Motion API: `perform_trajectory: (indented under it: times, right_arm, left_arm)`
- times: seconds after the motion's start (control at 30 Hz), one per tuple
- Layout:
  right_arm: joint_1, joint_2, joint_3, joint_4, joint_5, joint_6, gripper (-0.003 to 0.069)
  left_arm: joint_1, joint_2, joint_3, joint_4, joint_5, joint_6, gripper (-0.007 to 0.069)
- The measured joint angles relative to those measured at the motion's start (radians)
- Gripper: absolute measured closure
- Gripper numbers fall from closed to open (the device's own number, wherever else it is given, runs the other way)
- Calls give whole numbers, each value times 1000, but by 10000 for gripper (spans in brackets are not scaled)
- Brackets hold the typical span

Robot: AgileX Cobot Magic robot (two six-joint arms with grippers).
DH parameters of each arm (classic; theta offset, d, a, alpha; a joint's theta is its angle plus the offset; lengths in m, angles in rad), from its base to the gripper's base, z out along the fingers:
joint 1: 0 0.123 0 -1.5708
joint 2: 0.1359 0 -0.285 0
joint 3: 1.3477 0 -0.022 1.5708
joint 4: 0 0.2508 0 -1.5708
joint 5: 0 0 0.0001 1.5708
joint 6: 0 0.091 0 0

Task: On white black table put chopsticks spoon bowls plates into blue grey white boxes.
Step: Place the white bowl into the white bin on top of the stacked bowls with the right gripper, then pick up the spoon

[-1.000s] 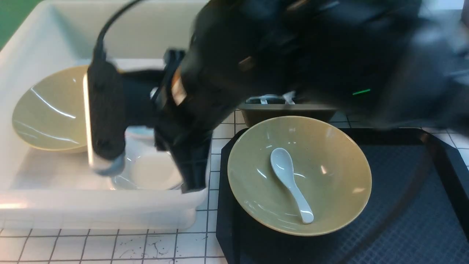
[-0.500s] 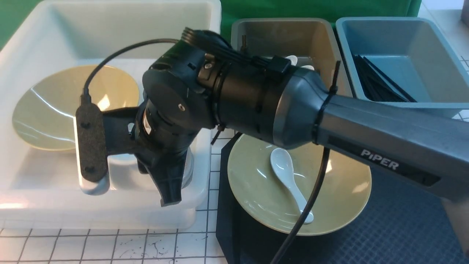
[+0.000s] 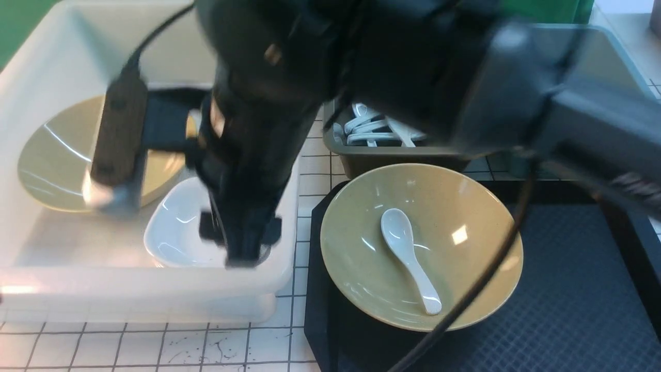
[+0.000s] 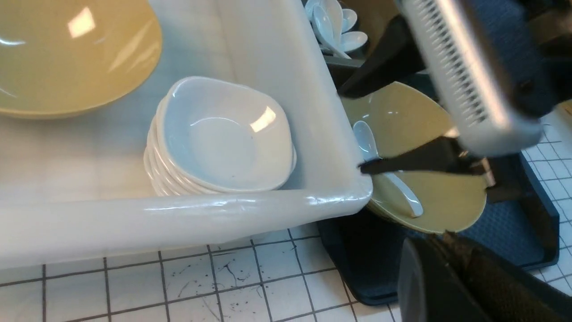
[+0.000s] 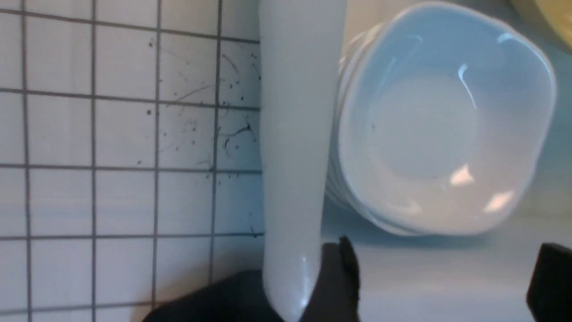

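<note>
My right gripper (image 3: 240, 248) (image 5: 442, 286) hangs open over the near right corner of the white box (image 3: 155, 294) (image 5: 295, 134), with nothing between its fingers. Just beyond its tips a stack of white plates (image 5: 442, 120) (image 3: 175, 232) (image 4: 223, 138) rests in the box, beside a yellow bowl (image 3: 51, 155) (image 4: 67, 53). A second yellow bowl (image 3: 465, 206) sits on the black tray (image 3: 568, 310) with a white spoon (image 3: 408, 258) (image 4: 402, 192) inside. My left gripper (image 4: 447, 237) is shut and empty high above the table. The chopsticks are hidden behind my right arm.
The grey box (image 3: 392, 155) with several white spoons (image 3: 372, 126) (image 4: 335, 22) stands behind the tray. The blue box (image 3: 619, 57) shows partly at the back right. My right arm crosses the whole scene, blurred. White gridded table (image 3: 155, 351) lies in front.
My right gripper has opened and let go of the white plate, which now lies on the stack in the white box. The right arm keeps moving; the left gripper stays shut.
</note>
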State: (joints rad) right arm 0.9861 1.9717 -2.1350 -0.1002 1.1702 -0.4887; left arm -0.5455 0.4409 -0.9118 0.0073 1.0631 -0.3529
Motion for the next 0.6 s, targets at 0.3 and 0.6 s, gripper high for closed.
perform_trajectory:
  times: [0.3,0.6]
  right_arm:
    - [-18,-426,376,-131,0,402,506]
    - [-19,-1078,912,-138,1,757,613]
  left_arm:
    - [0,297,-1,-201,-51,61,624]
    - [-83,696,-81,-343,-146,99,624]
